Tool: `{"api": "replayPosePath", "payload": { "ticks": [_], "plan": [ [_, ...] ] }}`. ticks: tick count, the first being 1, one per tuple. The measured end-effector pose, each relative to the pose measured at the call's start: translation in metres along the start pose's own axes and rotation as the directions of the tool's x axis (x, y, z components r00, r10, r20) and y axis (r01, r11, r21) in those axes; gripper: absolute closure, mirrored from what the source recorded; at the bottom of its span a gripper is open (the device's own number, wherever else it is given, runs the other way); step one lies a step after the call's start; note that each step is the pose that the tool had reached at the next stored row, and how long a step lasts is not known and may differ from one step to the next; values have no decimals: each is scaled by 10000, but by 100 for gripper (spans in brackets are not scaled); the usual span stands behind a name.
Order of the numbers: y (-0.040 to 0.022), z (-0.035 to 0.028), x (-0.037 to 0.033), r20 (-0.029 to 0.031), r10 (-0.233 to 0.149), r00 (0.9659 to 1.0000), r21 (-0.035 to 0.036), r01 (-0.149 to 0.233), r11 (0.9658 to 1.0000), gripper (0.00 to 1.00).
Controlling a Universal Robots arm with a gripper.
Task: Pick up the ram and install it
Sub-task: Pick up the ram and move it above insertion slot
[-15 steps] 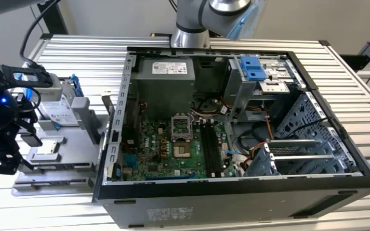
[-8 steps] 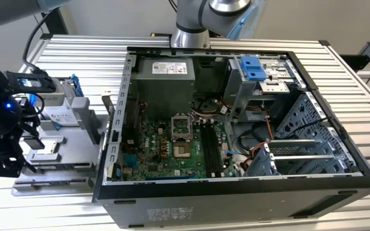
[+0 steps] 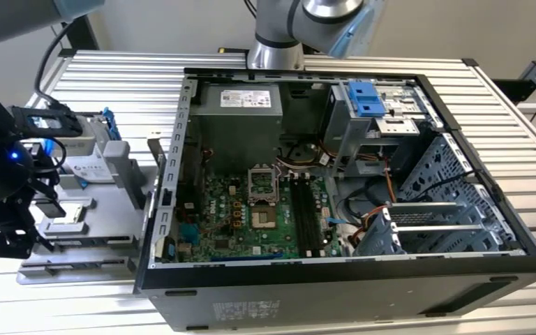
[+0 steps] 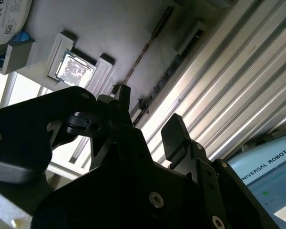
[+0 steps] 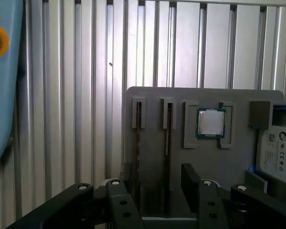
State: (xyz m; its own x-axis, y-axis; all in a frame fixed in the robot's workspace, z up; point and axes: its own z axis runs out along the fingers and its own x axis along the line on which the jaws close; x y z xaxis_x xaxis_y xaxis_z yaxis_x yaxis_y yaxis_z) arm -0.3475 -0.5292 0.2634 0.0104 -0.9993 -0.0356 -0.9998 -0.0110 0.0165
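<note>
Two ram sticks stand on edge in narrow slots of a grey fixture plate (image 5: 152,98); in the first wrist view one ram stick (image 5: 168,136) and the other (image 5: 138,143) appear as thin dark strips. In the second wrist view the same sticks (image 4: 174,71) (image 4: 149,44) run side by side. My gripper (image 5: 158,177) (image 4: 148,114) hangs open above the near end of these sticks, one black finger (image 5: 190,179) on each side, holding nothing. In the exterior view the gripper (image 3: 15,234) is over the fixture (image 3: 100,209) at that view's left.
An open computer case (image 3: 454,230) lies in the middle of the ribbed metal table (image 3: 109,77), its motherboard with black memory slots (image 3: 306,209) facing up. On the fixture sit a processor chip (image 5: 210,123) and a hard drive (image 5: 276,152). A pale blue teach pendant lies on the table.
</note>
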Motion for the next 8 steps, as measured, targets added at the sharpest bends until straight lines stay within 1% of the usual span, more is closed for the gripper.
{"api": "replayPosePath", "payload": {
  "ticks": [4,8],
  "plan": [
    [-14,50,24,-1,-1,10000,-1,1,10000,0],
    [-18,123,47,0,0,10000,0,0,10000,0]
  ]
}}
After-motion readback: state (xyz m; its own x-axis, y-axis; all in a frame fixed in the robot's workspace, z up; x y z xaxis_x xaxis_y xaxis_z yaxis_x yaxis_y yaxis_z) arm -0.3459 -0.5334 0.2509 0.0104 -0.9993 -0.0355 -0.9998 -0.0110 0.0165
